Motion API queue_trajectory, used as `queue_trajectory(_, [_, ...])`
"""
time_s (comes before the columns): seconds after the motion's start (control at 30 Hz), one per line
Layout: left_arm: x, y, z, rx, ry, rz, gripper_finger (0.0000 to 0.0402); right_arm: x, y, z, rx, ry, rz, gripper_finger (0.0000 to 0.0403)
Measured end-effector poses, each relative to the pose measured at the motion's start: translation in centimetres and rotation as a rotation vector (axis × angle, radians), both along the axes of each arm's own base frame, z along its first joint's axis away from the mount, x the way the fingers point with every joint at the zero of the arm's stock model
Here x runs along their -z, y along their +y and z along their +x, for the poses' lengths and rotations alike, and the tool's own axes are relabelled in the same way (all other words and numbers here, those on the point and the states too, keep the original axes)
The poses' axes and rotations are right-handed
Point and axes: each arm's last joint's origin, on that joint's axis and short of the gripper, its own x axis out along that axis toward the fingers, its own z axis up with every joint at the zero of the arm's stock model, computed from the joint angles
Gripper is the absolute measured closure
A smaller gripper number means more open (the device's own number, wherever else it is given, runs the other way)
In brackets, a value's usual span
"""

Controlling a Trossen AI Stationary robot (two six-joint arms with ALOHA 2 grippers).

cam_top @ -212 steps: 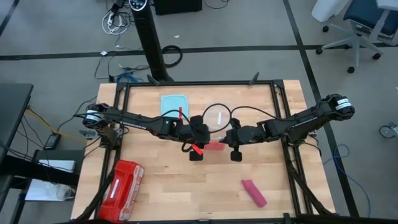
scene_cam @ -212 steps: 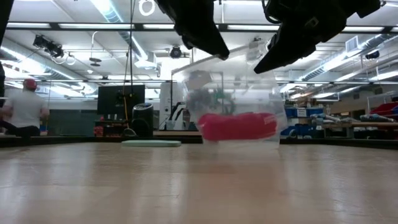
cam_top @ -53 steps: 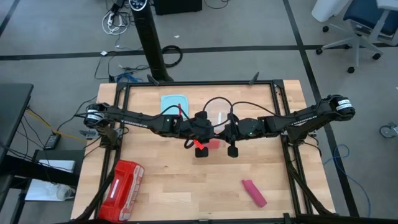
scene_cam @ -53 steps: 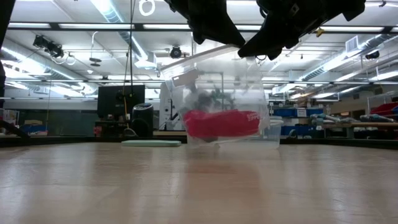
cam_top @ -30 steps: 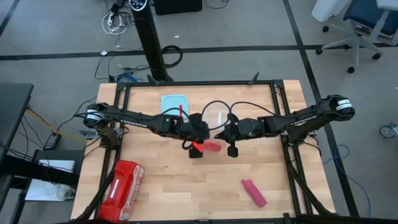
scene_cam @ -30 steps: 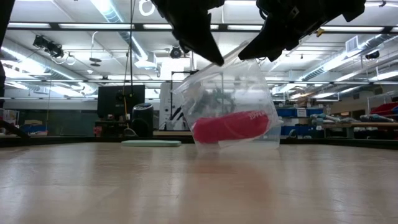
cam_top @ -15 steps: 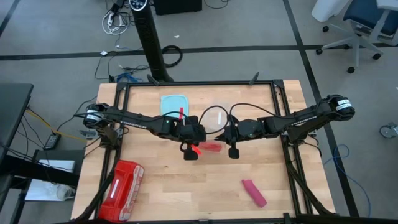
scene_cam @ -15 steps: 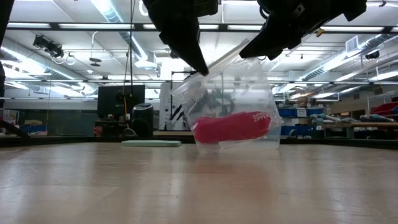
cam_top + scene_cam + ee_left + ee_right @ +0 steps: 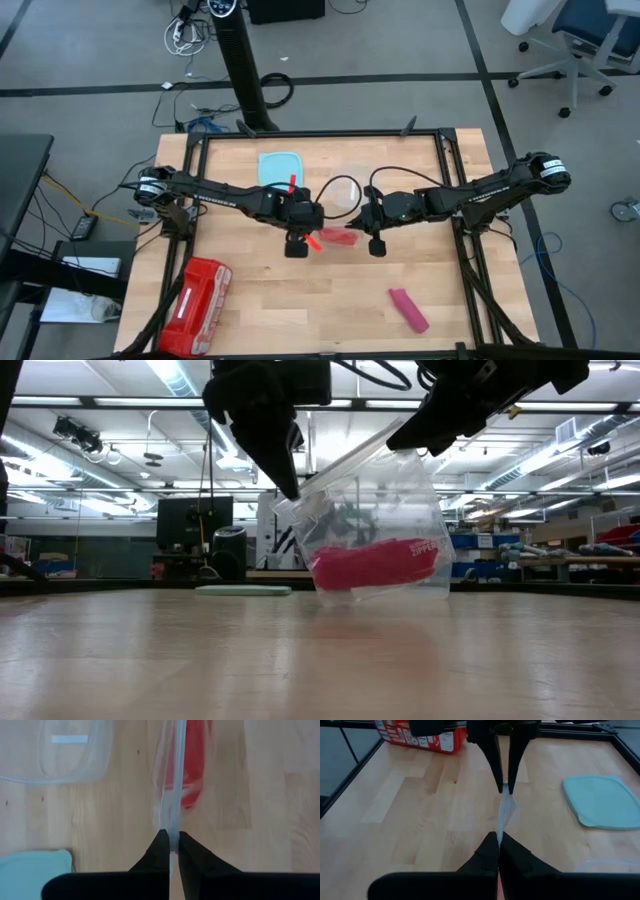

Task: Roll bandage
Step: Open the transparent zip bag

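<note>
**Both grippers pinching the bag at mid-table**

You are looking down on a light wooden table (image 9: 260, 310) framed by a dark rail, with grey floor, cables and a rolling chair around it. Across the table at tabletop height you see a workshop with ceiling lights and shelving.

Your left gripper (image 9: 305, 222) and right gripper (image 9: 366, 222) meet near the table's centre, each clamped on the top edge of a clear plastic bag (image 9: 375, 525). The left fingers (image 9: 161, 846) are pressed together on the bag's sealed strip, and the right fingers (image 9: 492, 851) are closed on the same edge at its other end. The bag hangs between them, stretched along its top, its bottom touching or just above the wood; the low view does not settle which. A red object (image 9: 375, 563) lies in the bottom of the bag.

The bandage (image 9: 408, 309), a dusky pink roll, lies alone toward the table's near right corner, well apart from both grippers, with open wood on all sides. A red plastic case (image 9: 195, 306) sits at the near left corner, close to the edge. A pale teal lid (image 9: 280, 166) and a clear container (image 9: 348, 190) lie toward the far edge, just behind the arms. The near middle of the table is open wood between case and bandage.
</note>
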Motion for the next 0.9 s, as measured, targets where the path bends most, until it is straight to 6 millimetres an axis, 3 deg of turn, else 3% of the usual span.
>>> queue_trajectory(0.4, [0.14, -0.03, -0.26, -0.009, 0.029, -0.023, 0.038, 0.0, 0.06, -0.01, -0.015, 0.001, 0.009, 0.0403])
queue_trajectory(0.73, [0.34, -0.05, -0.59, -0.07, 0.059, -0.044, 0.0253, -0.04, 0.07, -0.05, -0.017, 0.002, 0.009, 0.0403])
queue_trajectory(0.9, [0.41, -0.54, -0.87, -0.074, 0.079, -0.028, 0.0238, 0.22, 0.04, -0.19, -0.013, 0.033, 0.01, 0.0403])
